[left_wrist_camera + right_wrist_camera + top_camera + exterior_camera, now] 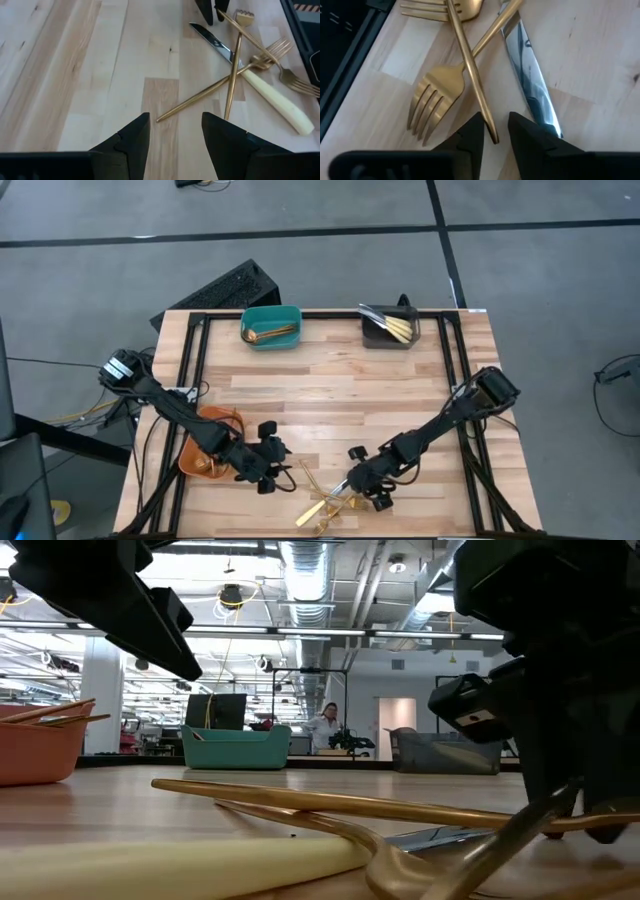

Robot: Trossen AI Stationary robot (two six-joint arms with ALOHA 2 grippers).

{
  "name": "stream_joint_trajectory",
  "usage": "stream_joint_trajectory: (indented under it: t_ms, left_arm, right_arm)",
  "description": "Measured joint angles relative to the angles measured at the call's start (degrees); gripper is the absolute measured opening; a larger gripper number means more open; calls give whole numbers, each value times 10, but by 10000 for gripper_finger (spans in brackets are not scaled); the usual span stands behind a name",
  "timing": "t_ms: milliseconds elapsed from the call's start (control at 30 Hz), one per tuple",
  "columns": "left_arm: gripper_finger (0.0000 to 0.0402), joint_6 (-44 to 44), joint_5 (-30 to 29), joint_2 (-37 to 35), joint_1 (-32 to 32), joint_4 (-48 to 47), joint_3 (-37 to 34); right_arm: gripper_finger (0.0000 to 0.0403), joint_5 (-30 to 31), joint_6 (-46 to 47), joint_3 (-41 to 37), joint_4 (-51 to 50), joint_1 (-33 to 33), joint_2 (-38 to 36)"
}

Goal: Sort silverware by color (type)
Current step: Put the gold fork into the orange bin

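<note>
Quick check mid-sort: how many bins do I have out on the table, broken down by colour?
teal bin: 1
dark grey bin: 1
orange bin: 1
Total: 3

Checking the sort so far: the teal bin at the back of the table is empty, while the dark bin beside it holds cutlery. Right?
Not quite. The teal bin is not empty: the high view shows gold cutlery lying in it. The rest stands: the dark bin beside it holds cutlery too.
</note>
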Motion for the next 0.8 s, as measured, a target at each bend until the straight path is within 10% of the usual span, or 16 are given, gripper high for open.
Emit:
stream_joint_trajectory:
  t_ms: [233,800]
  left_arm:
    - [167,-4,0,0,0,2,0]
    - [167,25,-146,0,8,-1,0]
  right_arm:
    - [21,7,-5,7,-29,-9,-3]
    - [21,214,25,6,-126,-77,-90]
